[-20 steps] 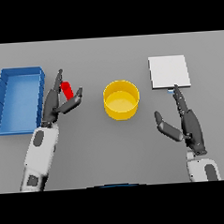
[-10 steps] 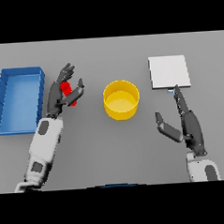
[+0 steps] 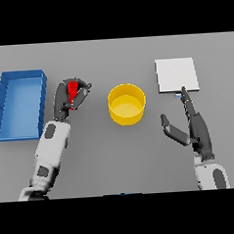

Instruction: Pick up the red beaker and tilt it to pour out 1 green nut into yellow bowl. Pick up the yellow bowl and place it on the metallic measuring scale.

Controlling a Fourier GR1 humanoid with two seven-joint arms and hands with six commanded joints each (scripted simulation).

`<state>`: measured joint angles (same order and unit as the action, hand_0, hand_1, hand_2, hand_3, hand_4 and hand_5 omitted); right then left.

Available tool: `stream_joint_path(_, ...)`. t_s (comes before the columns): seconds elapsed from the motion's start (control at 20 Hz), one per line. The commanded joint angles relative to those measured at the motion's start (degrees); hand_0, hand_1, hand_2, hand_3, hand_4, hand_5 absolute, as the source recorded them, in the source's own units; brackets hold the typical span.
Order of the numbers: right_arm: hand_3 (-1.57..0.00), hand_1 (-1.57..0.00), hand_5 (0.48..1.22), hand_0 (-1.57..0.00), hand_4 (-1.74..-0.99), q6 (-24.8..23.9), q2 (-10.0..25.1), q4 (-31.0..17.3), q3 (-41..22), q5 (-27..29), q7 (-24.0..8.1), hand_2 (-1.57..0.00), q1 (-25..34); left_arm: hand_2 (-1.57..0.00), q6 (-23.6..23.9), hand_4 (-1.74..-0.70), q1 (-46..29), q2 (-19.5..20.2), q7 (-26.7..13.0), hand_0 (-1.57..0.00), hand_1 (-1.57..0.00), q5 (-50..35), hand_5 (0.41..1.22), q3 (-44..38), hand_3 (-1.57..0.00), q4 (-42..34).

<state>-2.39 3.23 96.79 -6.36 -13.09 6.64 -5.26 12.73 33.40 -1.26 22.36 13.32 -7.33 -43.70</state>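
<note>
Left hand (image 3: 69, 98) at left centre of frame, fingers and thumb curled round red beaker (image 3: 73, 89); only a sliver of red shows between the fingers, so exact tilt hard to judge, probably near upright. Right hand (image 3: 194, 126) at lower right, fingers straight and relaxed, holding nothing, fingertips just short of the metallic measuring scale (image 3: 176, 75) in upper right. Yellow bowl (image 3: 127, 104) at centre, resting on grey table (image 3: 119, 153), well apart from both hands. Blue tray (image 3: 20, 103) at far left, beside the left arm.

Beaker: small, rigid, likely light and smooth-walled; best held round the middle of the wall as now, mouth kept free toward the bowl side. Slow tilt advised, since a single nut could roll out fast. Bowl: stiff, light, round; rim pinch or a grip across the wall looks the sensible hold.
</note>
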Motion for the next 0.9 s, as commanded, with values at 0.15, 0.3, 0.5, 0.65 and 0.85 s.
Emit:
stream_joint_path(0.15,0.00,0.00,0.660,0.00,-1.141,-1.1,0.0,-0.4,-0.3,-1.6,0.9,0.00,-0.2,-1.52,-1.3,-1.71,-0.2,1.3,-2.9,-1.52,-1.52,0.5,1.125,1.1,-1.49,-4.7)
stream_joint_path(0.3,0.00,0.00,0.656,0.00,-1.108,-1.6,0.4,-1.1,-0.1,-2.3,1.2,0.00,0.1,-1.54,-2.7,-1.73,0.2,3.7,-6.6,-1.54,-1.54,4.0,1.130,5.0,-1.53,-9.1)
stream_joint_path(0.5,0.00,0.00,0.661,0.00,-1.092,-1.5,0.7,-0.2,-0.4,-2.8,2.4,0.00,-0.9,-1.56,-4.7,-1.74,2.0,9.0,-11.7,-1.56,-1.56,13.8,1.136,13.3,-1.55,-12.3)
stream_joint_path(0.65,0.00,0.00,0.668,0.00,-1.092,-0.8,0.4,0.6,-1.1,-2.6,2.0,0.00,-1.0,-1.56,-6.2,-1.74,2.5,9.5,-14.7,-1.56,-1.56,16.8,1.123,16.8,-1.55,-14.3)
stream_joint_path(0.85,0.00,0.00,0.670,0.00,-1.096,-0.7,0.9,0.7,-0.6,-2.4,1.5,0.00,-1.4,-1.56,-8.5,-1.74,5.1,10.8,-19.0,-1.56,-1.56,21.5,1.149,21.4,-1.56,-15.4)
